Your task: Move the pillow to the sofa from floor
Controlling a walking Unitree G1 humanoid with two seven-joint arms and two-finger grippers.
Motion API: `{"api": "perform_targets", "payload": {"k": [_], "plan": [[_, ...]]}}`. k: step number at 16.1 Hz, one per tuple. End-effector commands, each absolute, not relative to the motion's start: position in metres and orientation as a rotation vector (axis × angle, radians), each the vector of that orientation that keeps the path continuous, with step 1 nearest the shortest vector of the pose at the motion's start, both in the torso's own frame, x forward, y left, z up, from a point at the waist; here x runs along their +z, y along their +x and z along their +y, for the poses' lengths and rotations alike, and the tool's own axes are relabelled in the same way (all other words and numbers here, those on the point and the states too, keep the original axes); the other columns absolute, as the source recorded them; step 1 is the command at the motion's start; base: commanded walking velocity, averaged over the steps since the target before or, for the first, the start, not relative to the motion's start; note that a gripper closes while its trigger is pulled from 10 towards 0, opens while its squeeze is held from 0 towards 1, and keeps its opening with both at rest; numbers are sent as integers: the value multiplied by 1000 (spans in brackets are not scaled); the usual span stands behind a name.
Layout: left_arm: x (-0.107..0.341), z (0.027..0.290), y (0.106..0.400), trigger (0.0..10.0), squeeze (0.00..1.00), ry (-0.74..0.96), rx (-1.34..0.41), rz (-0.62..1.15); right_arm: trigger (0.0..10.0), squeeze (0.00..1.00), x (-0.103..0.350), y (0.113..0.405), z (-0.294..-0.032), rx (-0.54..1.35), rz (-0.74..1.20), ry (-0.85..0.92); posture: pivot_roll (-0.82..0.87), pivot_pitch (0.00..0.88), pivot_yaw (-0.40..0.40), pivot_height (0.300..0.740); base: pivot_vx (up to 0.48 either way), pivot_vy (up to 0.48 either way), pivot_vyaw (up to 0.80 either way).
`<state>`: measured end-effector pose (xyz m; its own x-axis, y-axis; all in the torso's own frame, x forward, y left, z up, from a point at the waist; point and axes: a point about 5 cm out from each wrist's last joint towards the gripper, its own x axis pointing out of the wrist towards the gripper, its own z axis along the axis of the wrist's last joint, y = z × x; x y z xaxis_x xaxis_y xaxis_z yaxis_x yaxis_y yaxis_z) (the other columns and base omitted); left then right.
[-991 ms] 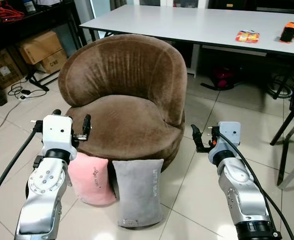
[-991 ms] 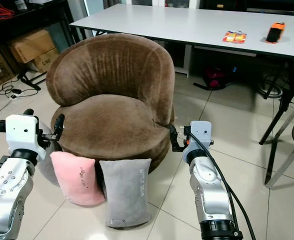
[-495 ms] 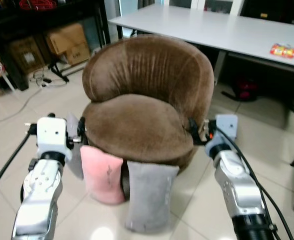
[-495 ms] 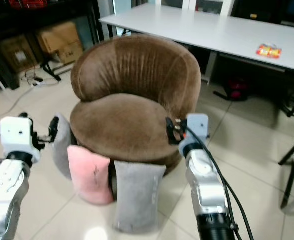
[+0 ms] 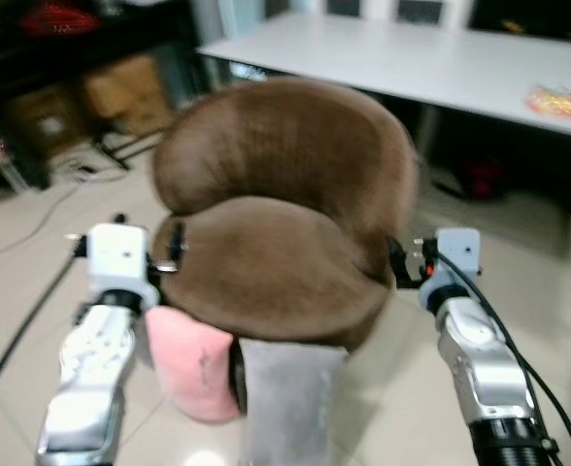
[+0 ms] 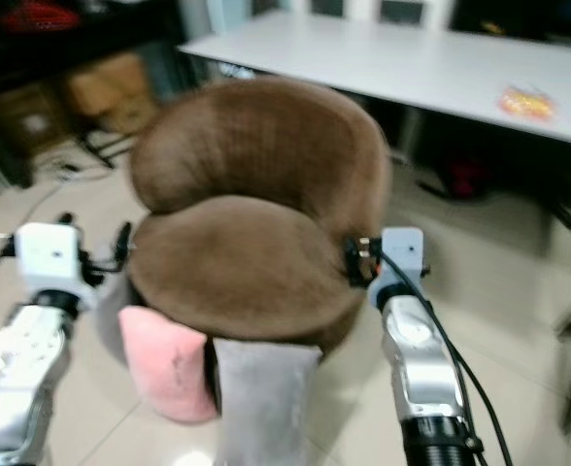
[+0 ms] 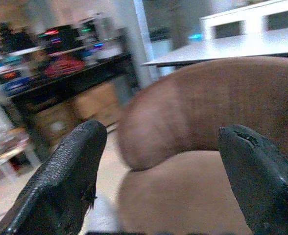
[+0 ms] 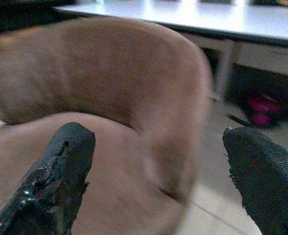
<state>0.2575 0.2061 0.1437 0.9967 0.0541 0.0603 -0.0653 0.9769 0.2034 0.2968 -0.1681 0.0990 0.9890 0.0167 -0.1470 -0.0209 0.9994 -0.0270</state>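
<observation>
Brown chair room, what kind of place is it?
Probably a home workroom or office: a long white table stands behind the brown chair, and dark shelves with cardboard boxes line the wall.

A plain brown plush round sofa chair [image 5: 285,223] with a soft pink pillow [image 5: 190,374] and a grey fabric pillow [image 5: 290,398].

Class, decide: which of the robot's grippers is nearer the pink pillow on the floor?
Left. The left gripper is held well above the pink pillow; the right gripper is across the sofa.
</observation>
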Motion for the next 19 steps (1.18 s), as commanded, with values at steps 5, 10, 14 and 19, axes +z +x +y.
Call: {"api": "perform_targets", "payload": {"k": [5,10,14,19], "plan": [[143,214,255,10000,0,220,93,-48,10000,0,102,302,-152,80,134,-34,-12,0,37,740,372,0,0],[142,213,254,10000,0,227,97,-51,10000,0,103,302,-144,173,130,-62,-10,0,35,740,348,0,640],[140,212,254,10000,0,238,94,-42,10000,0,95,300,-156,204,175,-46,-10,0,36,740,0,0,400],[138,212,253,10000,0,250,91,-29,10000,0,96,299,-169,186,162,-12,-7,0,32,740,0,0,0]]}}
